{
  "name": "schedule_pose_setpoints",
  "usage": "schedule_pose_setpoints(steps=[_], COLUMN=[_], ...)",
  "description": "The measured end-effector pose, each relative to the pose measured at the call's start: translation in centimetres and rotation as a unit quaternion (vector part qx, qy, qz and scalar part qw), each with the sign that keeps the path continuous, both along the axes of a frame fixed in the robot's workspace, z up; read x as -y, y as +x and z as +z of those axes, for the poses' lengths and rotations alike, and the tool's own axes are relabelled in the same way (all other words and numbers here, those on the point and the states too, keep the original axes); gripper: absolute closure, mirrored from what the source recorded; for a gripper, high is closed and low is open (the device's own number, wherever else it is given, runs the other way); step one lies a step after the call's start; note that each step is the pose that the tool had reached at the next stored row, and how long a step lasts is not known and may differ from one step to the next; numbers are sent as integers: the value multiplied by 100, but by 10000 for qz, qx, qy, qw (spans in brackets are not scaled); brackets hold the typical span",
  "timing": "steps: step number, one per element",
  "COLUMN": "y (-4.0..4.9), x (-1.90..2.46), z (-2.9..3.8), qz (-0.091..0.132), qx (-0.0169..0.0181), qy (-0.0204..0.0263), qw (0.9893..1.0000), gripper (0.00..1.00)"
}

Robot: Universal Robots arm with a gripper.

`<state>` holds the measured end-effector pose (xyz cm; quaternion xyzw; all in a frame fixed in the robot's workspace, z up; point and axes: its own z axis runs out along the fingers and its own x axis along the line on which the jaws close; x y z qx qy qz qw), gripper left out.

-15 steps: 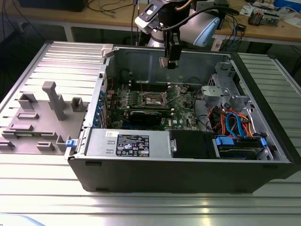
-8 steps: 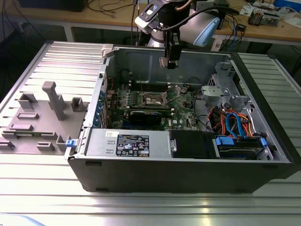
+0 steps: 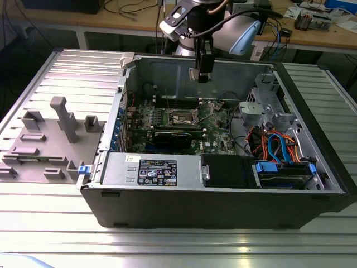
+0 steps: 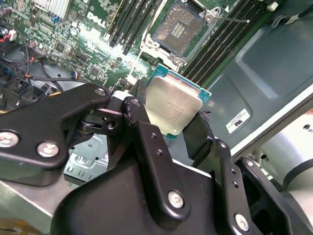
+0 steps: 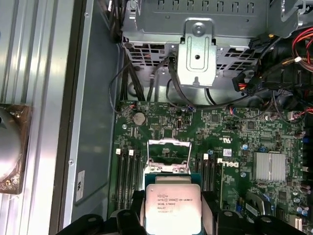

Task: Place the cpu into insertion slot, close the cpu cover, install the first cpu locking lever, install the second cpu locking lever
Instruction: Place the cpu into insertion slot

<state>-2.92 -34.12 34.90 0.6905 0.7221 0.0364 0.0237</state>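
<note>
silver cpu (image 4: pixel 173 108) clamped between black fingers (image 4: pixel 200 133), held in the air above the open insertion slot (image 4: pixel 180 24).

On my feed the arm (image 3: pixel 223 25) is silver-grey tubing with a pale blue joint cap (image 3: pixel 249 32) and a black wrist section. Its gripper (image 4: pixel 172 113) is matte black throughout: flat, angular links pinned with bright silver screws (image 4: pixel 176 198), ending in two blocky black fingers (image 4: pixel 201 139).

The cpu (image 4: pixel 173 105) between black jaws, open insertion slot (image 4: pixel 182 23) beyond.
</note>
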Motion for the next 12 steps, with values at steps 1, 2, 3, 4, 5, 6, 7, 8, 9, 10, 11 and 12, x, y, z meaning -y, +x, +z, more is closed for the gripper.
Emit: schedule_pose_setpoints(steps=[1, 2, 3, 4, 5, 6, 7, 8, 9, 10, 11, 12], y=[0, 0, 0, 0, 0, 0, 0, 0, 0, 0, 0, 0], x=[0, 0, 0, 0, 0, 0, 0, 0, 0, 0, 0, 0], z=[-15, -27, -43, -54, -69, -81, -88, -89, -89, -90, -90, -90], qz=[-58, -106, -170, -210, -276, -348, -395, -415, -417, -417, -417, -417], qx=[0, -1, -1, -2, -2, -4, -5, -5, -5, -5, -5, -5], qy=[0, -1, -1, -1, -1, -2, -1, -2, -2, -1, -1, -1], qw=[10000, 9999, 9999, 9998, 9996, 9994, 9992, 9991, 9991, 9991, 9991, 9991], gripper=[46, 46, 46, 46, 46, 46, 46, 46, 46, 46, 46, 46])
